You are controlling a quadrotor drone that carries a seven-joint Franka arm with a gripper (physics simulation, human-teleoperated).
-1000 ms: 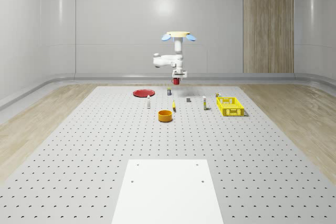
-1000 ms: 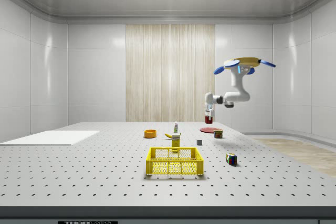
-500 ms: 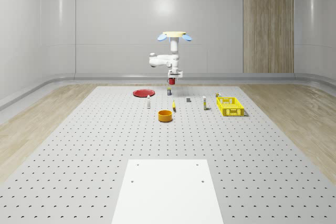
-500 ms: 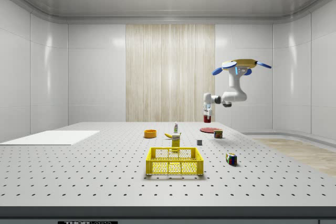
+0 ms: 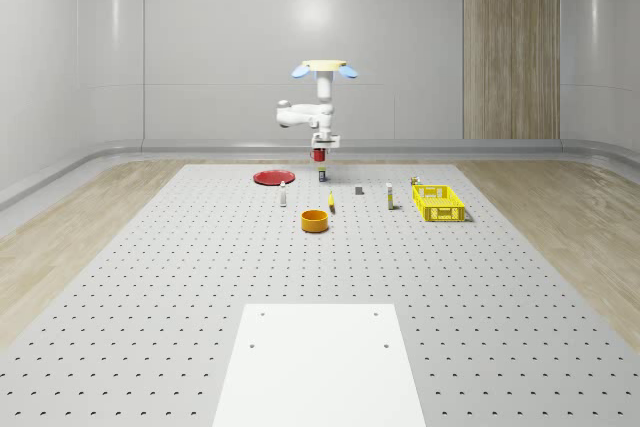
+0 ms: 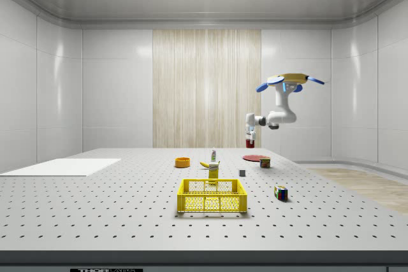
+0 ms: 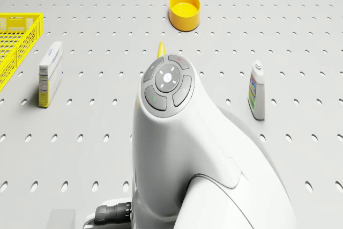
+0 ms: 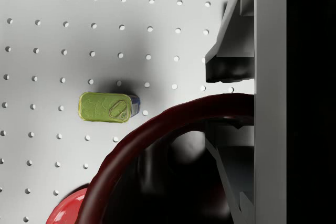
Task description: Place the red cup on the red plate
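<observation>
Whole-scene view has the drone (image 5: 321, 68) hovering above the perforated grey surface (image 5: 200, 277), its jaws (image 5: 320, 154) clamped on the small glossy red cup (image 5: 320, 156), which hangs in the air over a green-lidded tin (image 8: 104, 107). Flat round red plate (image 5: 272, 177) lies to that view's left, nearby and lower; carrying must go that way before descending.

The red cup (image 5: 320, 155) hangs upright in the air, centre of the whole-scene view; the flat red plate (image 5: 272, 177) lies lower left of it on the table.
</observation>
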